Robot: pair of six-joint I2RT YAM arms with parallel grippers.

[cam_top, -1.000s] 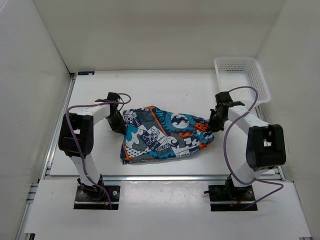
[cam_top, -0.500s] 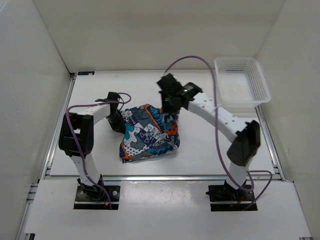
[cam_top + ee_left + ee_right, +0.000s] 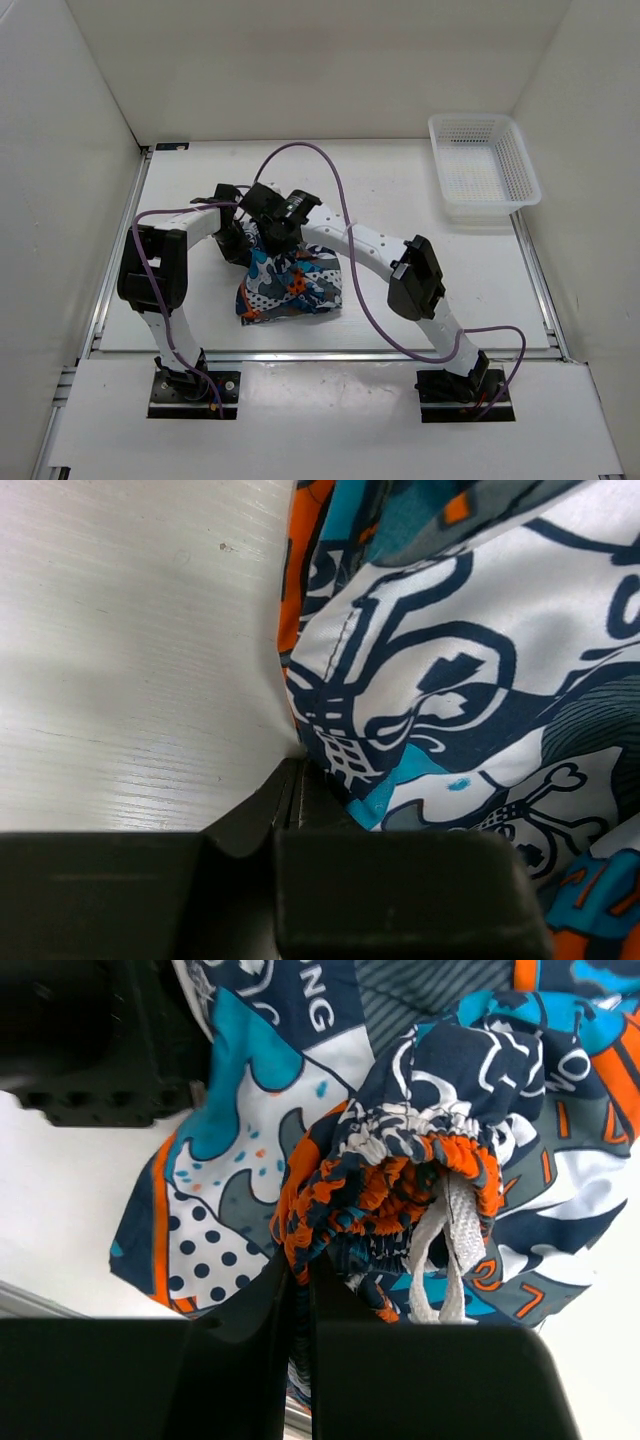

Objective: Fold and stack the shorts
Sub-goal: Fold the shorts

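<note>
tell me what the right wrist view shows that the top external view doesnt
Only the right wrist view: the bunched orange waistband and white drawstring of the shorts, with fabric pinched in the shut right gripper. Only the top external view: the white basket at the far right, and both whole arms. Both: the patterned shorts bunched on the white table.

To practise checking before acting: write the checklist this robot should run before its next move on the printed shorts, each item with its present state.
1. Left jaws shut on patchwork-print fabric shorts' edge: ok.
2. Right jaws shut on bunched orange elastic waistband: ok.
3. Folded layers lie flat: not ok, crumpled.
4. White drawstring tucked in: not ok, dangling.
5. White plastic mesh basket apart from the shorts: ok.
</note>
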